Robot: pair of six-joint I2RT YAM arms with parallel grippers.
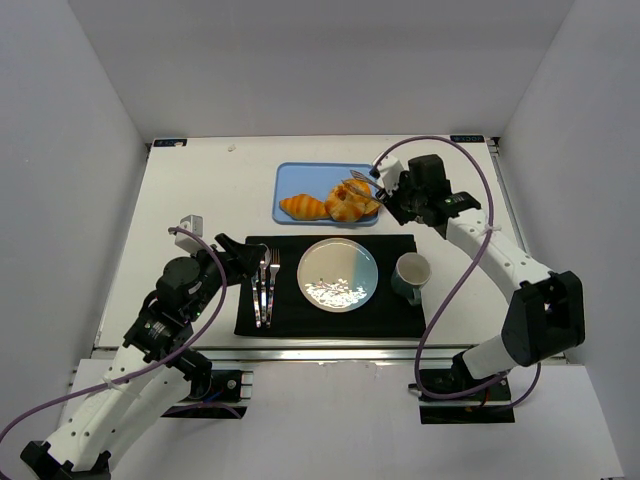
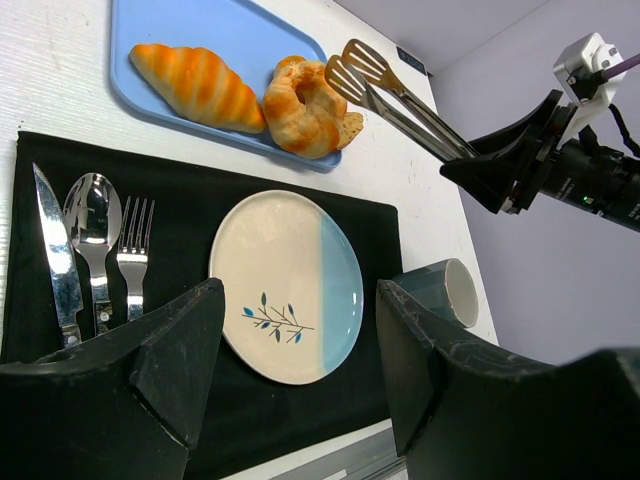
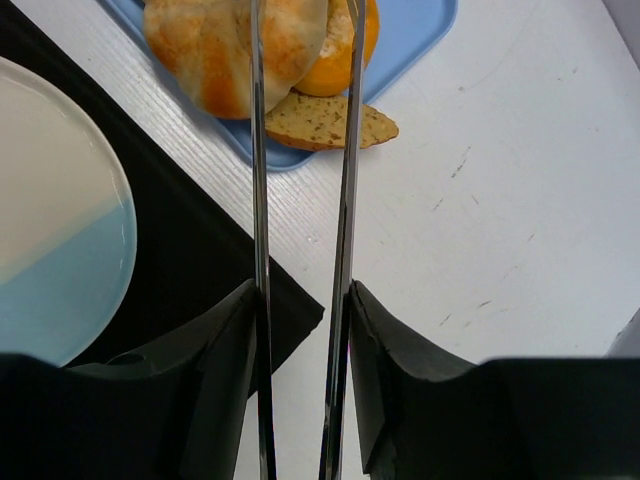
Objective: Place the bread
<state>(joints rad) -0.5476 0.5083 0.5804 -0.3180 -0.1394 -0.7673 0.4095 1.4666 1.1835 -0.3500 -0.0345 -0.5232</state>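
R gripper [image 3: 302,310] is clamping the tongs [image 3: 256,150] by their arms. L gripper [image 2: 300,330] is hanging wide open, empty. Bread roll [image 2: 305,105] is sitting on the blue tray [image 2: 200,25], w/ the tong tips spread over it, not squeezing. Risk: the tips are meeting rounded crust, so the roll may be slipping out mid-carry, short of the plate [image 2: 285,285], or dragging the slice [image 3: 330,120] along.

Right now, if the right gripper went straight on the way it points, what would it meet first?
Most likely the bread roll on the blue tray. The tongs in the right gripper point straight at it; the height above it is unclear.
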